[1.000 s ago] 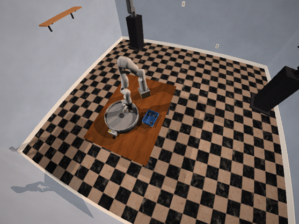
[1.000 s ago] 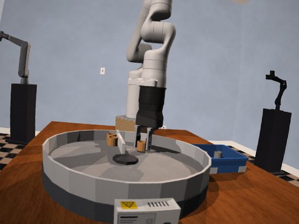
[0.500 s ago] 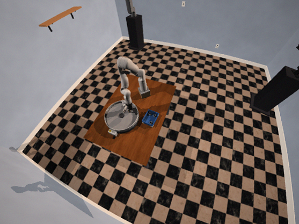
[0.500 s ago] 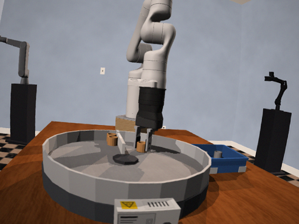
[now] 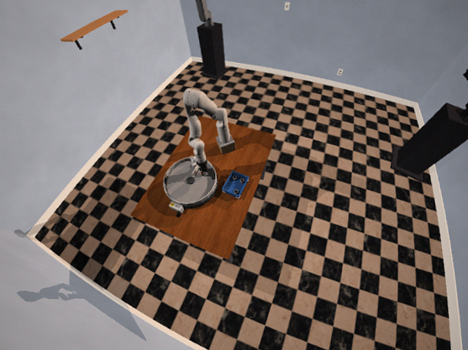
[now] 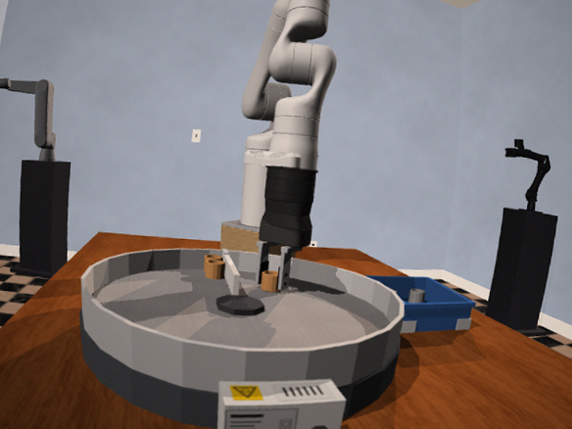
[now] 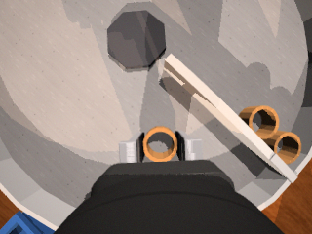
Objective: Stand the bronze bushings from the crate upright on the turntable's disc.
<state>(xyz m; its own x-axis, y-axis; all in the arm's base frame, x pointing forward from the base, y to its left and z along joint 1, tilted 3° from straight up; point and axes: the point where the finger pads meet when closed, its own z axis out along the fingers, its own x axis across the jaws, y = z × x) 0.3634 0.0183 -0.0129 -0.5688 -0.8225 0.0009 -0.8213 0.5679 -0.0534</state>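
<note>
My gripper (image 6: pixel 272 277) is shut on a bronze bushing (image 6: pixel 270 280), held upright at the level of the turntable's grey disc (image 6: pixel 239 307), on its far side. In the wrist view the bushing (image 7: pixel 160 143) sits between my two fingers with its open end up. Two more bronze bushings (image 6: pixel 214 266) stand side by side on the disc, beyond a pale divider bar (image 6: pixel 231 276); they also show in the wrist view (image 7: pixel 273 133). The dark hub (image 6: pixel 240 305) is at the disc's centre, apart from the bushing I hold. A steel bushing (image 6: pixel 417 294) stands in the blue crate (image 6: pixel 422 303).
The turntable has a raised grey rim (image 6: pixel 236 350) all round. A control box (image 6: pixel 280 413) stands at its front edge. The crate is to the right of the turntable on the wooden table. The arm's base block (image 6: pixel 236 237) is behind the turntable.
</note>
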